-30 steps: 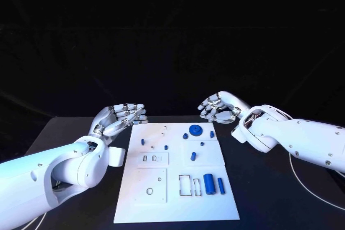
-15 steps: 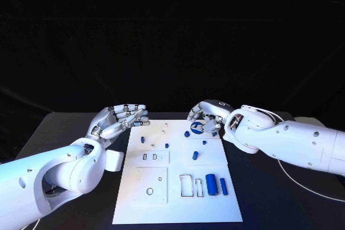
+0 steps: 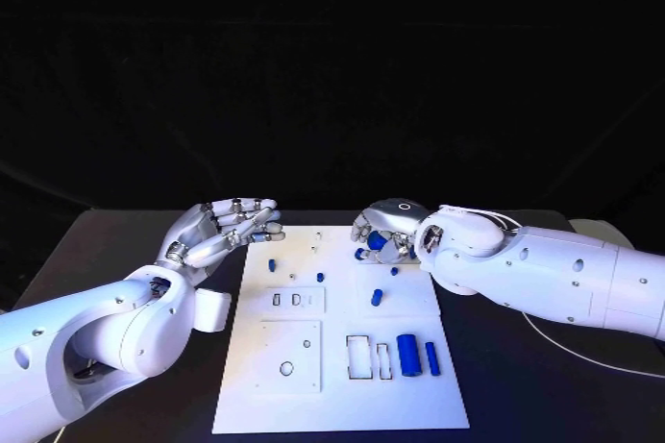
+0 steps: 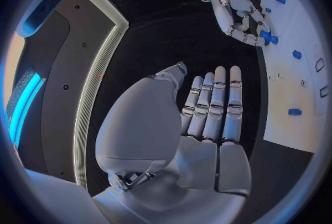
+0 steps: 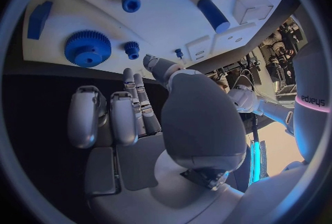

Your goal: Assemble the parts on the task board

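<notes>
Head view: right hand, fingers apart and holding nothing, hangs over the big blue gear to grab it. Left hand waits wide, beside the task board.

My right hand hangs over task board far edge, crowding blue gear and small pegs there. Left hand is off the board's left corner. Near half holds big blue cylinder and a slimmer one.
</notes>
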### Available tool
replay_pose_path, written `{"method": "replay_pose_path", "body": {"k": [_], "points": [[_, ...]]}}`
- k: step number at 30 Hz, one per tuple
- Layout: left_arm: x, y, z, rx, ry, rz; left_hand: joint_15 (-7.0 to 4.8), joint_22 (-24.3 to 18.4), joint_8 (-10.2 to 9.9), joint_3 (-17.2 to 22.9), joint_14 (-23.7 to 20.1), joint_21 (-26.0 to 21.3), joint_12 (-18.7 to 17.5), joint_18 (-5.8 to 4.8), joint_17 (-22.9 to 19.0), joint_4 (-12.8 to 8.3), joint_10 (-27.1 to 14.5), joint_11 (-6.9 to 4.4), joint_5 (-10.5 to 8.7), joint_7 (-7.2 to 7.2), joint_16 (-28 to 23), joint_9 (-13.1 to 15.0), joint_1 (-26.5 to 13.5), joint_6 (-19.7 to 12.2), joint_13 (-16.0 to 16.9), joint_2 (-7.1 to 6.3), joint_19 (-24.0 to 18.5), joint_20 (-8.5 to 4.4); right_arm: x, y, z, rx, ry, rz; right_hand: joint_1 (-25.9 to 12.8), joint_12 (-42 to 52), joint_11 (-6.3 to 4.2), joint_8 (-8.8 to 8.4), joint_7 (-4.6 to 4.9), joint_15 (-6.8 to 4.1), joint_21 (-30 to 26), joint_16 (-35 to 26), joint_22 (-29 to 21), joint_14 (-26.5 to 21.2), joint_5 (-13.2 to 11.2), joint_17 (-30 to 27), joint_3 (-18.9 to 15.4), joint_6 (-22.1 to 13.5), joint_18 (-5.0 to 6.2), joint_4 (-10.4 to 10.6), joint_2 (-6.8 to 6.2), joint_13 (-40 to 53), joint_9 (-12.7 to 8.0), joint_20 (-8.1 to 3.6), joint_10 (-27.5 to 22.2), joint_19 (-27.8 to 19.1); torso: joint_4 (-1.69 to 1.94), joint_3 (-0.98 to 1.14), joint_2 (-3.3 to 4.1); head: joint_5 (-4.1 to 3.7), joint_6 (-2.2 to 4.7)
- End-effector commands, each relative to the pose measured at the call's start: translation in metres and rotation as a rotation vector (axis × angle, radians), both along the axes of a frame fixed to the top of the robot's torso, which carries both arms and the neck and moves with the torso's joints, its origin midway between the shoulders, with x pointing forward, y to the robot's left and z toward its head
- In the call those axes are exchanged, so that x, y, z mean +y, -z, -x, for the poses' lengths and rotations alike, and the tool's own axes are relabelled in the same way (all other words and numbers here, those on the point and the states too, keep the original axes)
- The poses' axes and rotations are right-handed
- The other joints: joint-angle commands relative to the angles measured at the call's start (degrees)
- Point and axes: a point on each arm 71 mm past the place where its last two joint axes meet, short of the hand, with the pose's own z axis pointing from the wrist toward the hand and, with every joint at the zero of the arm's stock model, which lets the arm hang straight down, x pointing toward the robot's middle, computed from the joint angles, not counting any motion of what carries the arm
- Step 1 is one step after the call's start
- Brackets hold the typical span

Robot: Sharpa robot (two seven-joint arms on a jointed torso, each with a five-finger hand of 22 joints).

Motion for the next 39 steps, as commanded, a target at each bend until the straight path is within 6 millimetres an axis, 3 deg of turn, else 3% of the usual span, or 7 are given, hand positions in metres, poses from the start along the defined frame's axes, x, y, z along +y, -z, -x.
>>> {"method": "replay_pose_path", "body": {"k": [1,34,37,39], "points": [[-0.0018,-0.0026,0.0012,-0.007,0.024,0.006,0.10,0.0,-0.1,0.3,0.1,0.2,-0.2,0.30,0.1,0.1,0.2,-0.01,-0.24,0.79,0.0,-0.1,-0.2,0.2,0.0,-0.22,0.4,-0.09,0.0002,0.0045,-0.0006,0.002,0.010,0.100,0.1,-0.2,-0.01,-0.15,-0.22,0.31,0.5,0.4,0.2,2.8,-0.3,0.1,-0.2,-0.3,-0.44,0.1,-0.29,-0.1,0.1,0.40,-0.6,0.1,0.04,-0.05,0.55,0.13,-0.11],[0.0034,-0.0049,0.0008,0.005,0.024,-0.002,0.17,-0.1,-0.2,0.3,0.0,0.2,-0.5,0.30,0.2,0.2,0.1,0.09,-0.30,0.92,-0.1,-0.1,-0.4,0.1,0.0,-0.26,0.4,-0.09,0.0059,0.0032,-0.0025,-0.036,0.018,0.099,-0.3,1.0,-0.70,0.94,-0.63,-0.23,3.6,2.5,4.8,3.1,-0.5,1.8,0.5,1.5,-1.13,1.9,1.77,1.2,1.5,0.29,3.2,1.5,0.17,0.00,1.93,0.45,0.45],[0.0034,-0.0051,0.0008,0.006,0.025,-0.003,0.17,-0.1,-0.2,0.3,0.0,0.2,-0.5,0.31,0.2,0.2,0.1,0.11,-0.33,0.95,-0.1,-0.1,-0.5,0.0,0.0,-0.26,0.5,-0.10,0.0059,0.0022,-0.0031,-0.046,0.024,0.088,0.2,1.6,-1.16,1.68,-1.12,-0.59,4.3,2.9,5.9,3.2,-1.1,2.1,1.2,2.4,-1.31,2.1,3.23,1.6,2.1,0.04,4.6,1.9,0.24,-0.02,2.00,0.48,0.43],[0.0035,-0.0052,0.0008,0.006,0.025,-0.003,0.17,-0.1,-0.2,0.3,0.0,0.2,-0.5,0.31,0.2,0.2,0.1,0.11,-0.33,0.95,-0.1,-0.1,-0.5,0.0,0.0,-0.26,0.5,-0.10,0.0060,0.0011,-0.0033,-0.058,0.028,0.079,1.2,2.5,-1.83,2.88,-1.85,-1.20,5.2,3.2,7.3,3.3,-3.5,2.4,1.9,3.8,-1.56,1.7,4.72,2.3,3.1,-0.41,6.2,2.5,0.25,-0.01,2.07,0.49,0.35]]}}
